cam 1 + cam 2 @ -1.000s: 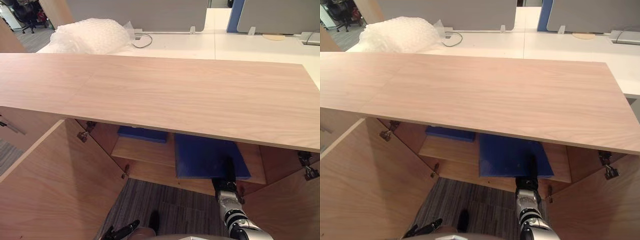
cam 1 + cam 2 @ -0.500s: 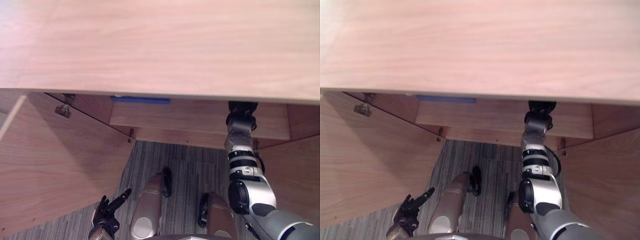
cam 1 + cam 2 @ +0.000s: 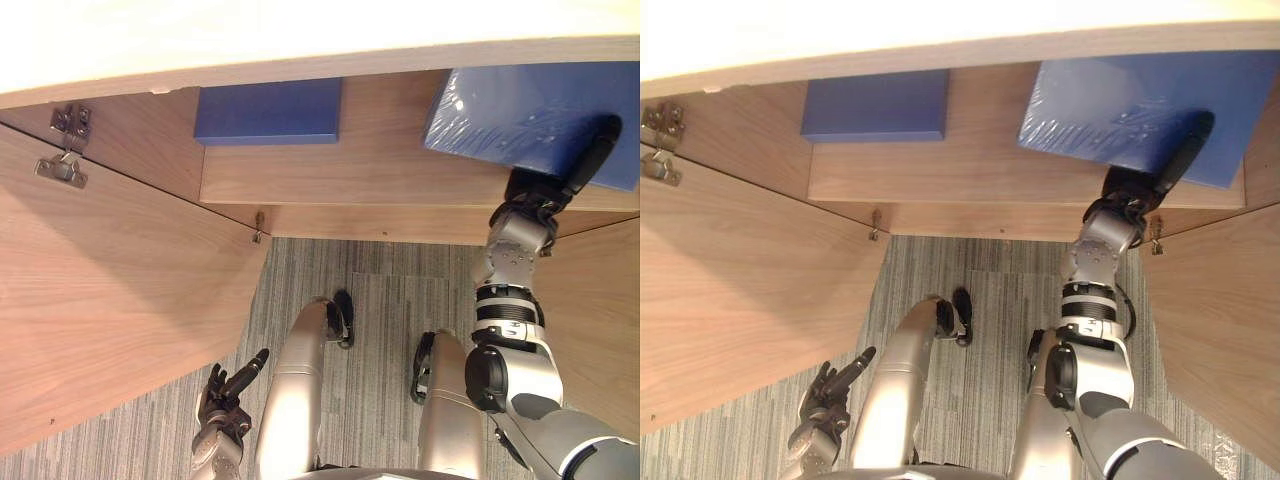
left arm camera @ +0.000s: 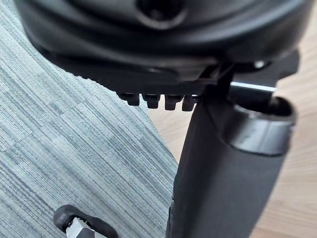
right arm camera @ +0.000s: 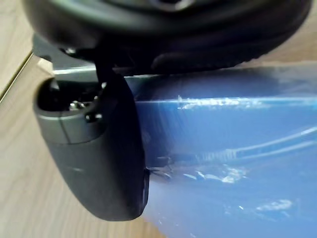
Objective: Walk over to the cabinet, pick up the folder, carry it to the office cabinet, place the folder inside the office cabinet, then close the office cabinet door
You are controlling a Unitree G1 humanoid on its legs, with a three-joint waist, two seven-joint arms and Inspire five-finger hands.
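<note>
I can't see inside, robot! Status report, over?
Right hand pinching blue folder on cabinet shelf. Left hand low, open, idle. Second folder aside; doors open.

Blue folder (image 3: 520, 110) held at the shelf of an open wooden cabinet (image 3: 350, 175).
The folder is flat, dark blue and glossy, with a shiny film-like sheen. It sits skewed over the right side of the cabinet's shelf, one corner turned toward the front. Whether it rests on the shelf cannot be told. The right hand (image 3: 530, 190) grips its near right edge, thumb across the top face. The cabinet is light wood, and its left door (image 3: 110, 300) and right door (image 3: 605, 320) both stand wide open.
</note>
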